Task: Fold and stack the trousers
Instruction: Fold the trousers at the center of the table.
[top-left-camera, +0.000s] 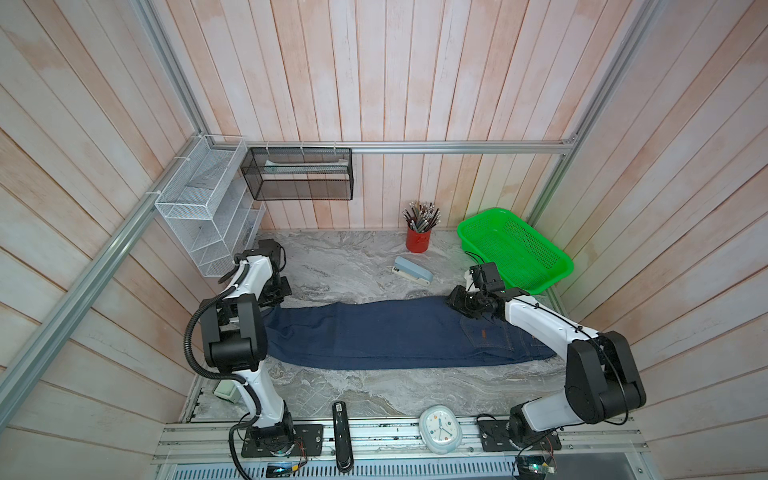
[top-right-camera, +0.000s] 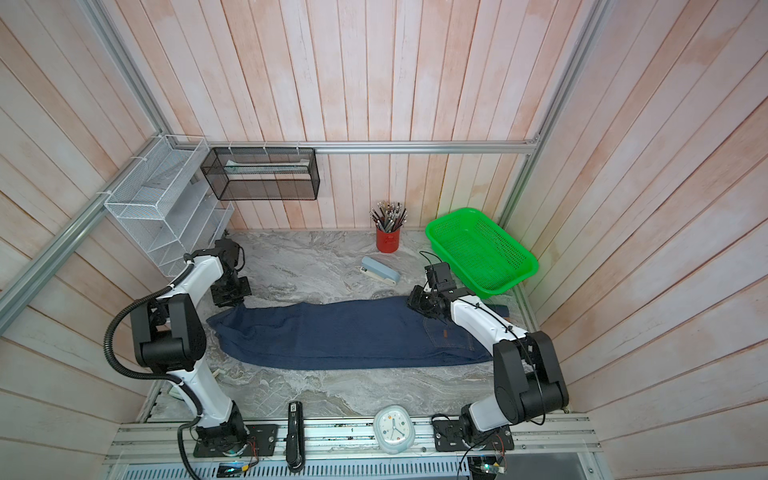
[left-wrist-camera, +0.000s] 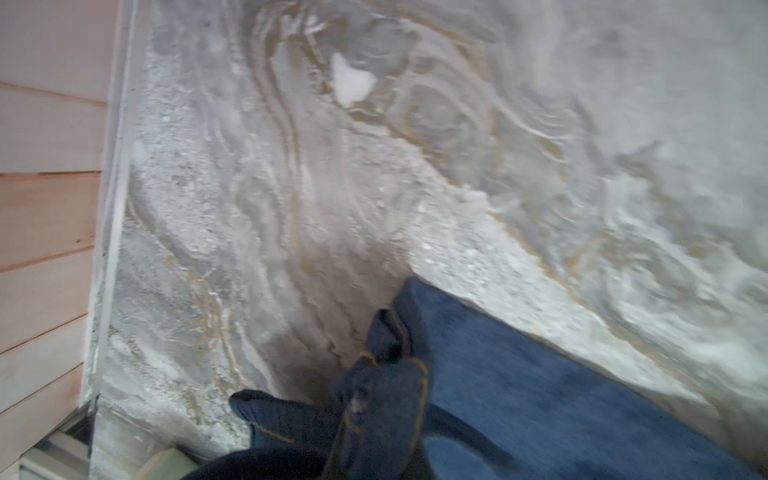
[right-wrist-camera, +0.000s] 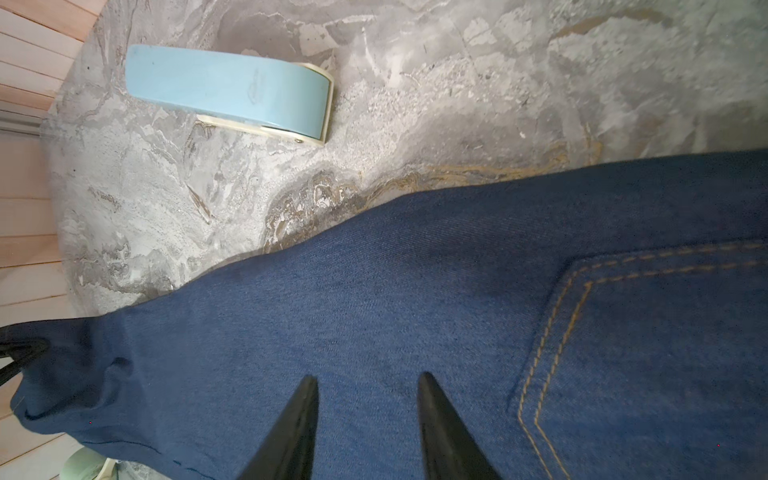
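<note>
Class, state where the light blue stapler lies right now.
In a top view the light blue stapler lies on the table's far side, between the red pencil cup and the trousers, touching neither.

your left arm (top-left-camera: 253, 276) bends over the hem end of the trousers (top-left-camera: 395, 336), left pincer (top-left-camera: 271, 302) clamped on the bunched hem. your right arm (top-left-camera: 536, 323) stretches low across the waist end, right pincer (right-wrist-camera: 368, 399) jaws parted, tips over the denim; contact unclear.

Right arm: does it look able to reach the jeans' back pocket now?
Likely yes: the right hand is open over the jeans beside the back pocket, nothing between; the stapler lies off the cloth.
</note>
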